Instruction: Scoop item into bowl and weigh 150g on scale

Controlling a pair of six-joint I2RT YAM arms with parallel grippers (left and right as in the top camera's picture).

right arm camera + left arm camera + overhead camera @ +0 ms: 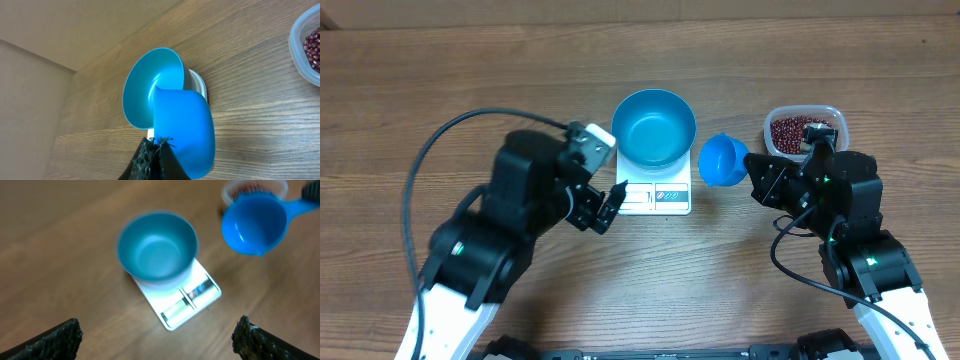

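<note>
The bright-blue bowl stands empty on the white scale, and its smooth inside shows in the left wrist view. The beans lie in a clear tub at the back right. My right gripper is shut on the handle of a small blue scoop, held between tub and bowl. The scoop's cup shows no beans inside. In the right wrist view the scoop hangs just before the bowl. My left gripper is open beside the scale's left edge, nothing between its fingers.
The wooden table runs all around. A black cable loops over the left arm. The tub's rim shows at the right edge of the right wrist view. The scale's display strip faces the front.
</note>
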